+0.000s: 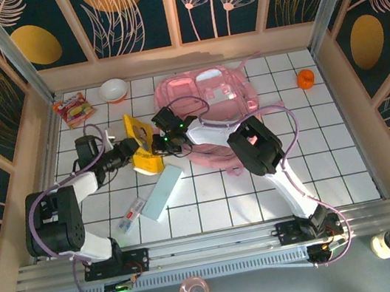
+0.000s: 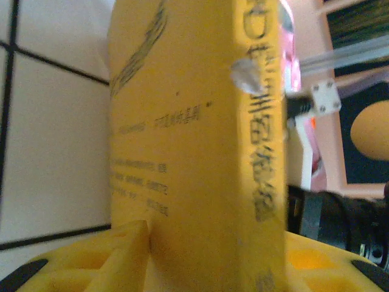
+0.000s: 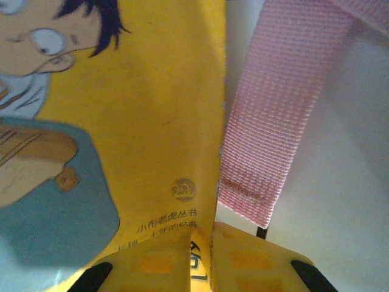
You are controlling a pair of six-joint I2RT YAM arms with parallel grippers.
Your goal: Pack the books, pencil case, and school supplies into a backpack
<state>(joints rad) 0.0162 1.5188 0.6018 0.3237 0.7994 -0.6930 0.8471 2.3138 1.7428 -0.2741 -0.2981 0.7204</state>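
The yellow book (image 1: 138,131) stands on edge left of the pink backpack (image 1: 210,102), held by my right gripper only. My left gripper (image 1: 135,154) is part open around it; in the left wrist view the book (image 2: 194,140) fills the gap between the yellow fingers (image 2: 121,255). My right gripper (image 1: 160,147) is shut on the book's edge, pinching the cover (image 3: 140,121) between its pads, gripper (image 3: 211,237). A pink backpack strap (image 3: 267,121) hangs beside it. The mint-green pencil case (image 1: 164,192) and a clear packet of school supplies (image 1: 132,215) lie on the tiles nearer the arm bases.
A red-orange snack packet (image 1: 71,110) and a white bowl (image 1: 113,91) lie at the back left. A small orange object (image 1: 306,79) sits at the back right. Wooden walls (image 1: 39,134) close in the tiled table on three sides.
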